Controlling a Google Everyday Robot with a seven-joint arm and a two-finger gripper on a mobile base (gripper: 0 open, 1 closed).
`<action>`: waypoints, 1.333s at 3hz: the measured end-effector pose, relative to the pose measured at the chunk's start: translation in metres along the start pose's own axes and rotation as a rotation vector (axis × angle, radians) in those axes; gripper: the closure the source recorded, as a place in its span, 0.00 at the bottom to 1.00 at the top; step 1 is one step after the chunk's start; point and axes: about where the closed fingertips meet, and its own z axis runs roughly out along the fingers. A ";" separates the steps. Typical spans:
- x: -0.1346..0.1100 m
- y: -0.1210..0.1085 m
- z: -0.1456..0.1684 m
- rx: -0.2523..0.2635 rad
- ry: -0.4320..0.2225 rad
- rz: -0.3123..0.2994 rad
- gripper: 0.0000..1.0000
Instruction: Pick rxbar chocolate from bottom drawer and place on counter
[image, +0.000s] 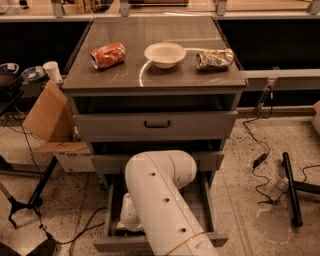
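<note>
The bottom drawer (211, 202) is pulled out at the foot of the grey cabinet. My white arm (159, 200) bends down over it and covers most of its floor. My gripper (129, 216) is down inside the drawer's left part, largely hidden behind the arm. The rxbar chocolate is hidden from view. The counter (150, 77) on top of the cabinet carries an orange soda can (108, 54) lying on its side, a white bowl (165, 53) and a crushed silver-gold drink can (215, 58).
The two upper drawers (157, 123) stand slightly ajar. A cardboard box (47, 117) and a white cup (52, 71) are at the cabinet's left. Black stand legs (292, 187) and cables (260, 160) lie on the floor at the right.
</note>
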 end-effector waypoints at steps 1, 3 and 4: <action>-0.001 0.001 0.001 -0.001 -0.002 0.002 0.00; -0.011 0.010 0.014 0.001 -0.036 0.006 0.00; -0.014 0.013 0.019 0.014 -0.046 0.005 0.19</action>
